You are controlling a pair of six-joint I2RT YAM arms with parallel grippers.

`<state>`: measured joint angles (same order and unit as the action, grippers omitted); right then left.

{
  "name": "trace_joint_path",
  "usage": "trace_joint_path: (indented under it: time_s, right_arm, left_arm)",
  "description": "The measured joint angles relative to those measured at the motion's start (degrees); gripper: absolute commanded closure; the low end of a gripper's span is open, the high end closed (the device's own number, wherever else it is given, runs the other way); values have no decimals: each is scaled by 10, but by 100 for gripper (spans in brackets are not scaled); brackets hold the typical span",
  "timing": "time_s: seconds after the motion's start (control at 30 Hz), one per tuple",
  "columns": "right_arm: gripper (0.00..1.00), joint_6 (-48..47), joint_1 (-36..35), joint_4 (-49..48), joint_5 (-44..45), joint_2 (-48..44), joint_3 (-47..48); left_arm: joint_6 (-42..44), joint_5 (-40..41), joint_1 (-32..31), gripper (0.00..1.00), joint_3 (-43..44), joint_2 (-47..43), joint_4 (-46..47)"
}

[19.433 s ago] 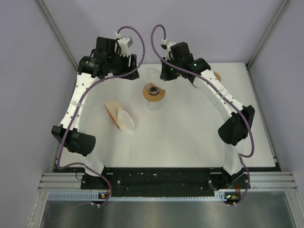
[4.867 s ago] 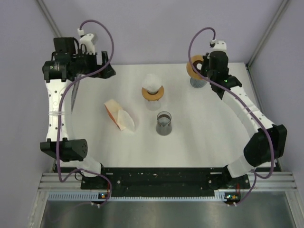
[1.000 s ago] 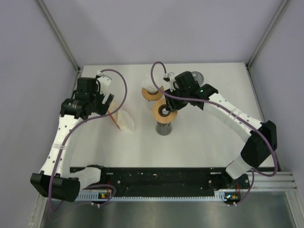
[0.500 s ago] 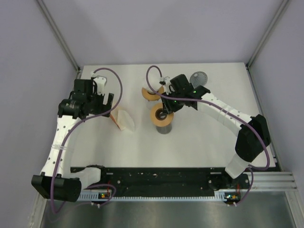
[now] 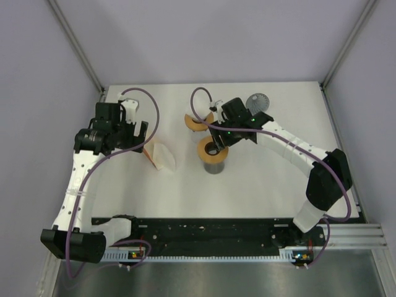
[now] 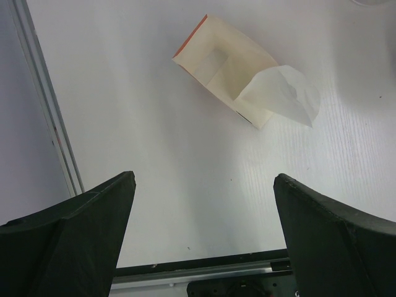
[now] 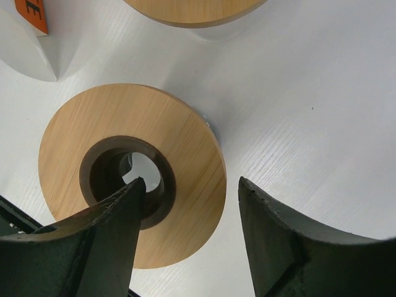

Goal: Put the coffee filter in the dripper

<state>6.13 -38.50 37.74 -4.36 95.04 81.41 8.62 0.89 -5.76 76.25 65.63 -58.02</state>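
The dripper [image 5: 204,150] has settled on the dark cup [image 5: 213,167]; right pincer [image 7: 190,184] parted astride its wooden rim; left pincer [image 6: 203,178] wide apart above the bench [image 6: 154,154]; coffee filter [image 6: 284,93] pokes from its packet [image 6: 226,65] there.

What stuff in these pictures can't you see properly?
Far dripper: top view, partly behind the right arm; whether it holds a filter is unclear.
Orange label: right wrist view, cut off by the corner, unreadable.
Filter pack: left wrist view, its walls hide how many filters remain.
Near dripper: right wrist view, its wooden ring hides what is underneath.
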Motion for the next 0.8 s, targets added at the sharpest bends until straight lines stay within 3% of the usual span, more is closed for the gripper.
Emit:
trace_joint_path:
  time_s: [0.27,0.43,0.63,0.8]
  right_arm:
    - [24,-10,0,32,2,4,42]
    - [24,-17,21,40,-1,-12,88]
    - [25,-10,162,18,-4,-43,139]
    - [25,5,260,-29,36,-2,164]
  left_arm:
    - [0,0,0,0,3,0,-3]
    - [0,0,1,0,12,0,-3]
    - [0,0,1,0,16,0,-3]
    - [0,0,1,0,16,0,-3]
